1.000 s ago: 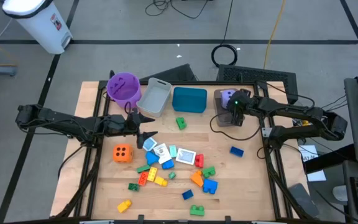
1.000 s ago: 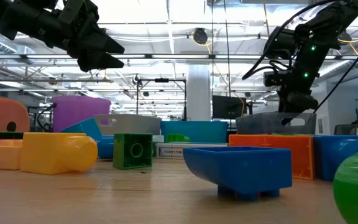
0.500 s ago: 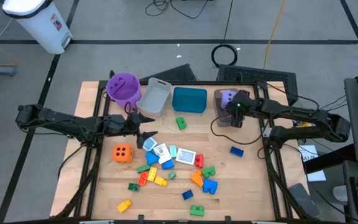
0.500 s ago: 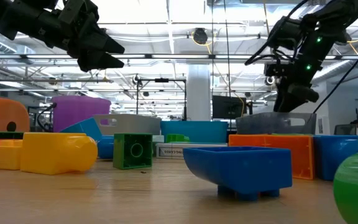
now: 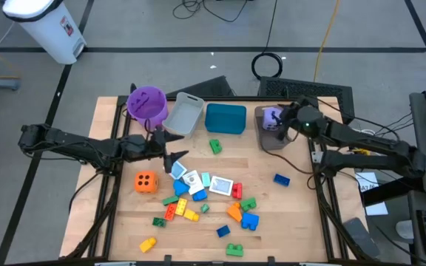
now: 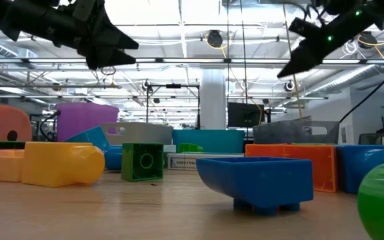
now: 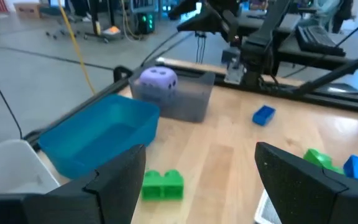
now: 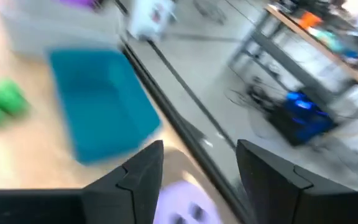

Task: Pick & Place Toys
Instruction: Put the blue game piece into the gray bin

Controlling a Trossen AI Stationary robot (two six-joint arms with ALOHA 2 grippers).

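Observation:
Several small bricks and cards (image 5: 205,193) lie scattered on the table's middle and near part, with an orange die (image 5: 146,181) at their left. A purple die (image 5: 271,116) rests inside the dark grey bin (image 5: 272,139) at the far right. My right gripper (image 5: 282,123) hangs above that bin, open and with nothing between its fingers; the right wrist view shows the die (image 8: 179,208) below it. My left gripper (image 5: 170,149) hovers open over the table's left middle, close to level, with a green brick (image 7: 162,185) ahead of it.
Along the far edge stand a purple bucket (image 5: 148,102), a light grey bin (image 5: 185,114) and a teal bin (image 5: 225,118). A lone blue brick (image 5: 281,179) lies at the right, a green brick (image 5: 215,145) near the teal bin. Bare wood shows at the near left and right.
My right gripper has risen from just over the dark grey bin and tipped up from pointing down toward level. The purple die has stayed in the bin.

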